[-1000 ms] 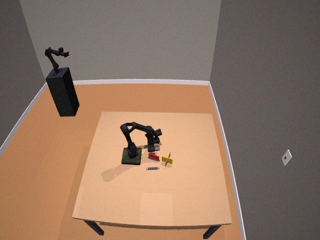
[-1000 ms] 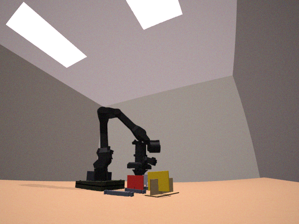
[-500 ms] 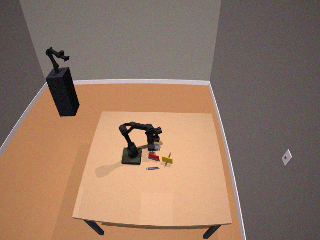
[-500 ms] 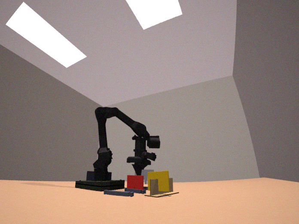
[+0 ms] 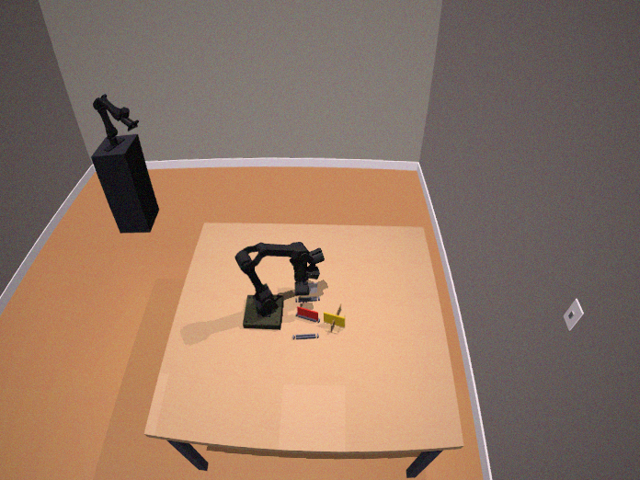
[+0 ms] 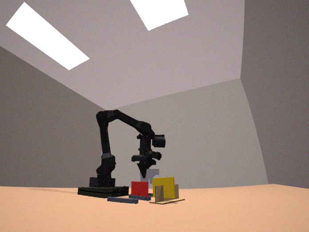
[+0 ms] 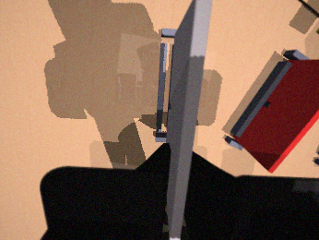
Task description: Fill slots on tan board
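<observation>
While red board point(image 5: 308, 313) point(image 6: 139, 188) point(image 7: 281, 113) fills its holder point(image 5: 309, 318) point(image 6: 139, 198) point(image 7: 262, 98), another point(image 5: 305, 337) point(image 6: 122, 200) empty.

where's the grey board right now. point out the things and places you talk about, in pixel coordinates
The grey board point(image 6: 152, 174) point(image 7: 185, 102) is upright in the claw point(image 6: 144, 176) point(image 7: 171, 150), raised over its holder point(image 5: 308, 299) point(image 7: 161, 88); in the exterior view it shows behind and between the red board point(image 6: 139, 188) point(image 7: 281, 111) and yellow board point(image 5: 334, 319) point(image 6: 167, 187).

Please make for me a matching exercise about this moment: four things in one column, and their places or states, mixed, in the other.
1. Grey flat board
2. Red flat board
3. Yellow flat board
4. Black robot arm's square base

A. crosswise on the tan board
B. under the arm
C. gripped, above a holder
D. standing in its holder

1-C, 2-D, 3-A, 4-B
</observation>
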Controlling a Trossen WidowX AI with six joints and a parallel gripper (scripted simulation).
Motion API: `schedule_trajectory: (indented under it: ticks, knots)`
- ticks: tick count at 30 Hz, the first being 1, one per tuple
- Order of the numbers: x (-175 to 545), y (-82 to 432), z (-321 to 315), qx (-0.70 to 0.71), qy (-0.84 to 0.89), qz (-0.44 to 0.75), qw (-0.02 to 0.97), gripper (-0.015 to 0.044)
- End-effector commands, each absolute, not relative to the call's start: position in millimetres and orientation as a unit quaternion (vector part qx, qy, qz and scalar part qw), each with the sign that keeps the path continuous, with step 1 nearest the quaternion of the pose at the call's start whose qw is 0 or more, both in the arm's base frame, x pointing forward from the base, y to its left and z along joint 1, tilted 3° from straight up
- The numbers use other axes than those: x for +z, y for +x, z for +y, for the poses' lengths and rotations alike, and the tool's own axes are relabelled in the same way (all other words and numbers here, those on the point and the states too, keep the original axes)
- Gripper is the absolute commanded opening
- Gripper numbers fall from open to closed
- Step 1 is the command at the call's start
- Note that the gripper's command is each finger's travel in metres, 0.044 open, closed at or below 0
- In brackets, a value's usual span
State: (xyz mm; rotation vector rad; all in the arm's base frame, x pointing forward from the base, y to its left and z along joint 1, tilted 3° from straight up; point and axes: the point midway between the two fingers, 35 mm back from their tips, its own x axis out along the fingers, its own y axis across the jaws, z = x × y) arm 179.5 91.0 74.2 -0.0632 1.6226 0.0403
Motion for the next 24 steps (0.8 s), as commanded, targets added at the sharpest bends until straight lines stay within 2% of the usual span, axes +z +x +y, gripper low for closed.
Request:
schedule_trajectory:
  ticks: [1, 24]
  knots:
    - [86.7, 181.9, 92.4, 0.023, -0.026, 0.720, 0.693, 0.0000]
    - [110.5, 202.1, 86.2, 0.003, -0.009, 0.719, 0.695, 0.0000]
